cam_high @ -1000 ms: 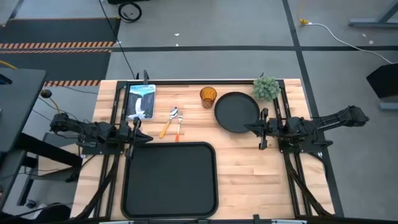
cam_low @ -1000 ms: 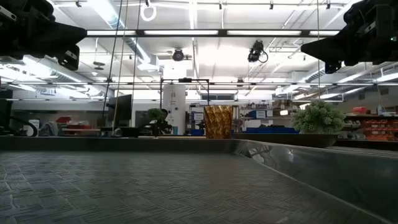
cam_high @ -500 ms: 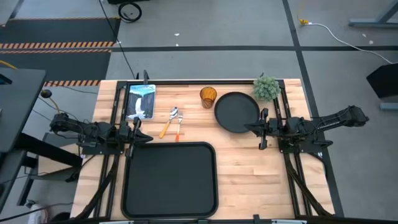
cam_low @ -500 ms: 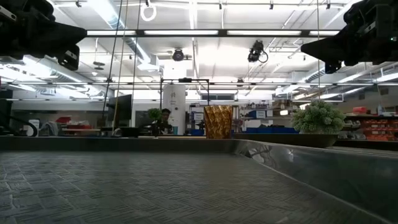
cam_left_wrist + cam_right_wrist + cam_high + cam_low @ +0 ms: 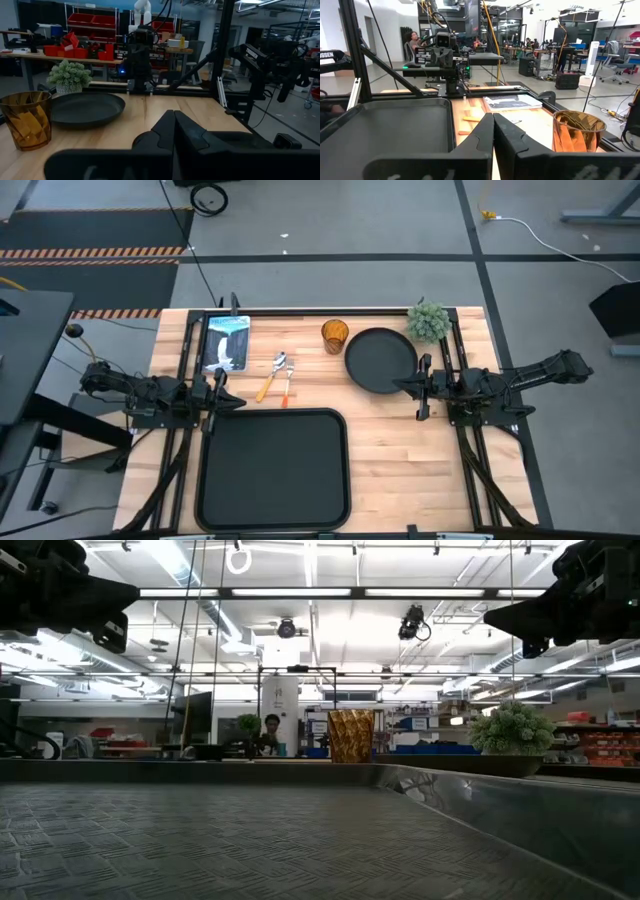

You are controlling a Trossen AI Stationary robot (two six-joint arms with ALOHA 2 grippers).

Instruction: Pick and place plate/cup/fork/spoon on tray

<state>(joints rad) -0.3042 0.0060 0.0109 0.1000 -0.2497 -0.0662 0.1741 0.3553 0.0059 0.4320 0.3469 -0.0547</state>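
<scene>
The black rectangular tray (image 5: pixel 272 470) lies at the near middle of the table. The round black plate (image 5: pixel 378 358) lies flat at the far right, with the amber cup (image 5: pixel 334 336) upright to its left. The spoon (image 5: pixel 270 376) with its orange-yellow handle and the fork (image 5: pixel 287 388) with its orange-red handle lie side by side just beyond the tray. My left gripper (image 5: pixel 224 391) is shut and empty, held above the tray's far left corner. My right gripper (image 5: pixel 405 386) is shut and empty, held above the plate's near right rim. Both hang high in the low view (image 5: pixel 112 628) (image 5: pixel 528 640).
A green fuzzy plant (image 5: pixel 428 320) stands at the far right, beside the plate. A printed packet (image 5: pixel 227 342) lies at the far left. Black frame rails (image 5: pixel 187 370) (image 5: pixel 455 360) run along both sides. Bare wood (image 5: pixel 410 460) lies right of the tray.
</scene>
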